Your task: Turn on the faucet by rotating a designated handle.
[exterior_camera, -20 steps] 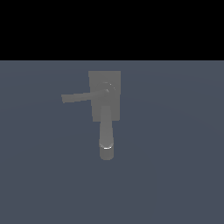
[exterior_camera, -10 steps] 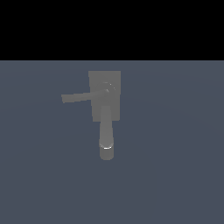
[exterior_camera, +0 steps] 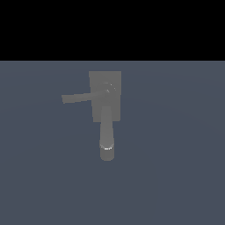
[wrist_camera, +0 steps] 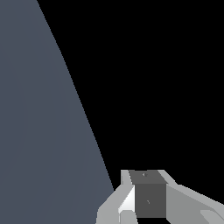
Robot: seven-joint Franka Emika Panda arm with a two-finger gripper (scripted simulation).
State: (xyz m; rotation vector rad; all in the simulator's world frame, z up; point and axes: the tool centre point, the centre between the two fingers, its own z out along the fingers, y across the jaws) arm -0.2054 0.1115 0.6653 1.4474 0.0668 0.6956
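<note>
Gripper [wrist_camera: 146, 205]: seen only in the wrist view, partly cut off at the frame edge; whether the jaws are spread or pressed together cannot be told
Faucet [exterior_camera: 105, 94]: seen in the exterior view only, on the blue-grey floor [exterior_camera: 176, 176]; its place relative to the gripper cannot be told
Handle [exterior_camera: 81, 97]: extended from the hub toward the exterior view's left; nothing is seen touching it
Spout [exterior_camera: 106, 132]: pointed toward the camera

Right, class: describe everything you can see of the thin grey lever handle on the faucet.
The thin, flat, matte grey lever handle is a straight bar. It runs from a small round hub on the grey rectangular block base out towards the exterior view's left, slightly tilted. Nothing touches it; no fingers are near it in this view.
</note>
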